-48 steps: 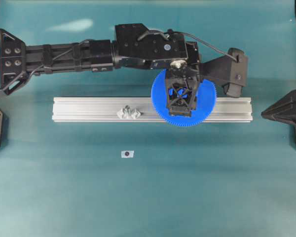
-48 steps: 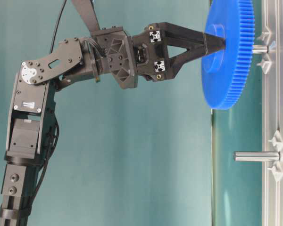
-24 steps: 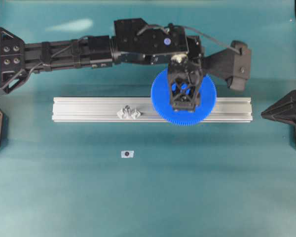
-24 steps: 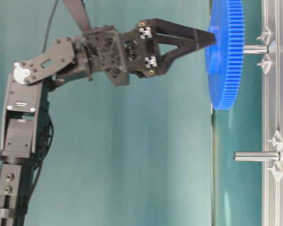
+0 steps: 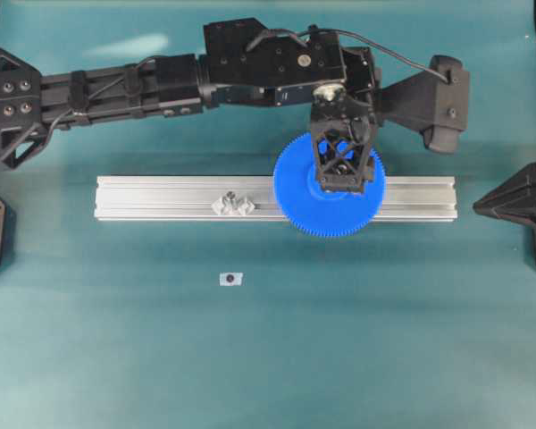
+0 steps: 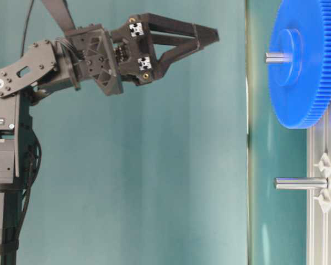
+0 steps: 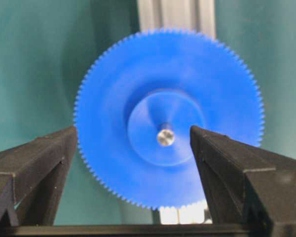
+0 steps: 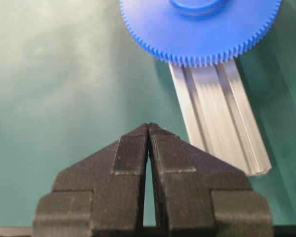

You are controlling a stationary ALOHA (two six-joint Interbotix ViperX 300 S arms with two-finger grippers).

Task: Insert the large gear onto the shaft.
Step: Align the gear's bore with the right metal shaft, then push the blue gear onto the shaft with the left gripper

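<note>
The large blue gear [image 5: 308,210] sits on the shaft, flat against the aluminium rail [image 5: 161,197]. In the table-level view the shaft's silvery tip [image 6: 273,57] sticks out of the gear's hub [image 6: 289,52]. In the left wrist view the pin end [image 7: 165,137] shows in the gear's centre hole. My left gripper [image 6: 211,37] is open and empty, well above the gear, its fingers [image 7: 54,153] spread either side of the hub. My right gripper [image 8: 148,126] is shut and empty, parked off the rail's right end [image 5: 482,206].
A second look-alike pin [image 6: 300,183] with pale brackets [image 5: 233,204] stands on the rail left of the gear. A small dark-and-white part [image 5: 230,279] lies on the teal table in front of the rail.
My left gripper has let go of the gear, opened and pulled back up. The gear has slid down the shaft to the rail, so the pin tip now shows through the hub.
</note>
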